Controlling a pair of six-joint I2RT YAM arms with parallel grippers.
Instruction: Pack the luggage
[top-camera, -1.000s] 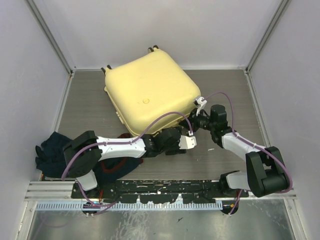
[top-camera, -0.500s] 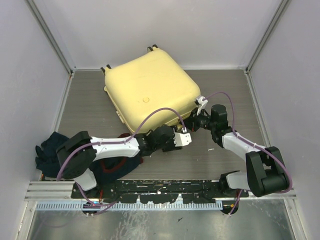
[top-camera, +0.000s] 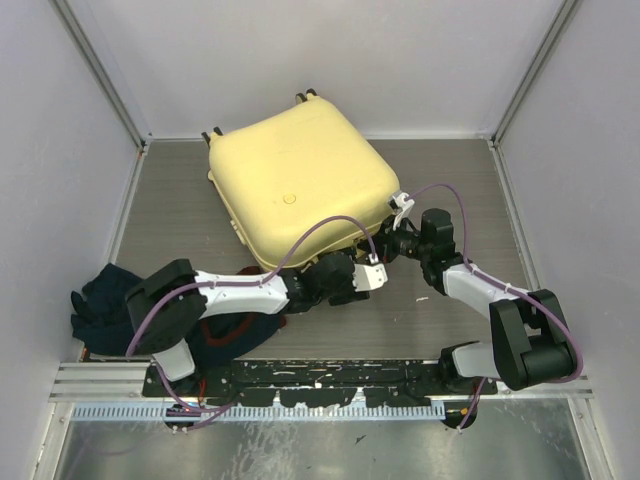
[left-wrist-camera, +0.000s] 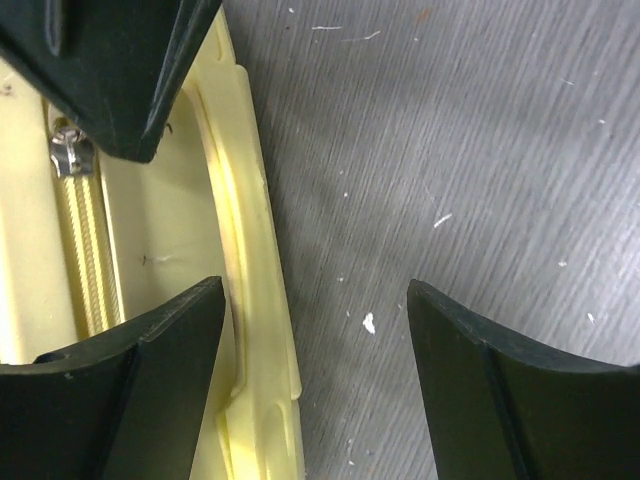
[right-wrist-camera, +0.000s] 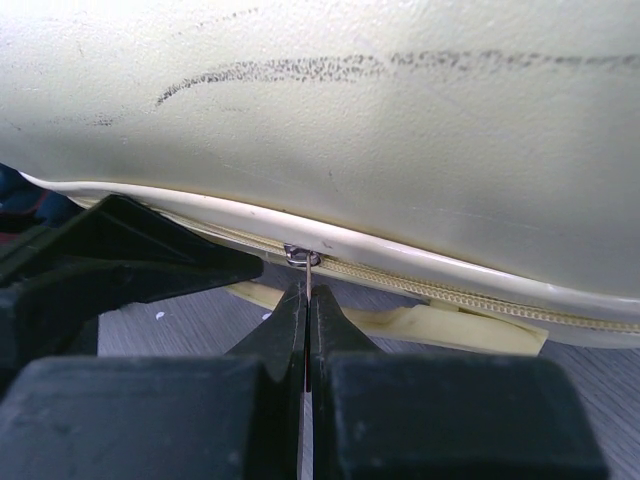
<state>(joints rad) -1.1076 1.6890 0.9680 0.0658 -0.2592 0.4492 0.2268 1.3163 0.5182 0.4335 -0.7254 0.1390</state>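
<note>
Your R gripper is pinched tight on the zip pull at the luggage seam. L gripper jaws wide apart astride its rim, gripping nothing.

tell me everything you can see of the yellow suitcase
The luggage is a pale yellow hard shell with rounded corners, lying flat with its lid down, turned diagonally on the grey table. Small black wheels show at its far edge, dark scuffs on its side. The right end effector is shut on its metal zipper pull; the open left end effector straddles its near rim.
</note>
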